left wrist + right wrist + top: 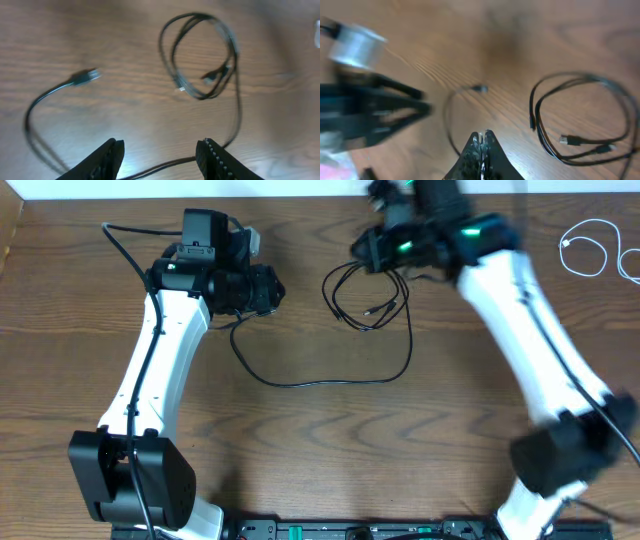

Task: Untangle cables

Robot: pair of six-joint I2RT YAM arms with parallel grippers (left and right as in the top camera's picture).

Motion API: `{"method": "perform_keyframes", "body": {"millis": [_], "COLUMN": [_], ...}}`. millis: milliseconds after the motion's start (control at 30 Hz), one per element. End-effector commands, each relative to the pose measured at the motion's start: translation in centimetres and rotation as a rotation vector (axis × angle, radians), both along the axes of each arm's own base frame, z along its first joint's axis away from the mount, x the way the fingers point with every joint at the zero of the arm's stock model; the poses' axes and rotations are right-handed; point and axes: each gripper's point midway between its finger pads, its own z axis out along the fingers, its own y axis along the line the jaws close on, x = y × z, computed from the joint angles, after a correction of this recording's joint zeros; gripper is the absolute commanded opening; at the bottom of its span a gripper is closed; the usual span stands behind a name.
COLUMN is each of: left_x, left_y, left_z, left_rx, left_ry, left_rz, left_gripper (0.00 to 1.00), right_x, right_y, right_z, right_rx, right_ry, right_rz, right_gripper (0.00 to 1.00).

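Brown wood table fills the view from above. The black cable lies near the far middle. Part of it is a messy ring of loops, and one long tail curves back toward the left arm. The right arm reaches over the ring. The white cable sits alone in the far right corner, well apart from the black one.

From the left wrist, the left gripper is partly open and holds nothing. A run of the black cable passes low between its fingers. The cable's flat plug lies off to one side, and the ring is farther ahead.

From the right wrist, the right gripper has its fingers pressed together, with nothing between them. The ring lies on the table to its right.

I think the job now is to pull the black loops open. The left one should squeeze the run between its fingers. The right one should spread first, then take just one strand. Pull slowly, so the loops slide and do not knot.
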Motion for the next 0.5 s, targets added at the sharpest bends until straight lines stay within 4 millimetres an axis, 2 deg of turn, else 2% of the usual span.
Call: {"method": "perform_keyframes", "body": {"millis": [0,133,200,267,333,367,400,467], "left_x": [0.1,1.0,1.6,2.5,3.5,4.0,4.9,6.0], "left_y": [-2.2,-4.6,-6.0,-7.1,-7.6,-7.7,-7.8,-8.2], "left_z": [0.1,-0.4,-1.3,-3.1,-5.0,-5.9,-7.1,-8.6], "left_rx": [-0.092,-0.115,-0.111,-0.081,-0.025,0.005,0.037,0.061], "left_ry": [0.016,-0.002,-0.002,0.01,0.004,-0.002,-0.015,-0.034], "left_rz": [-0.02,-0.031,-0.032,0.008,0.049,0.074,0.105,0.129], "left_gripper": [0.51,0.51,0.52,0.52,0.52,0.52,0.64,0.64], "right_x": [-0.1,0.8,1.1,1.5,1.9,2.1,2.2,2.1], "right_y": [-2.2,-5.3,-6.8,-8.6,-10.4,-11.4,-12.5,-13.4], "right_z": [0.9,0.1,-0.4,-0.8,-1.2,-1.5,-1.8,-2.3], "right_rx": [0.022,-0.013,-0.028,-0.05,-0.075,-0.093,-0.113,-0.125], "right_ry": [0.044,0.084,0.104,0.119,0.126,0.131,0.138,0.159], "right_rz": [-0.085,-0.193,-0.229,-0.275,-0.325,-0.353,-0.384,-0.404], "right_gripper": [0.01,0.06,0.06,0.13,0.24,0.26,0.27,0.28]}}
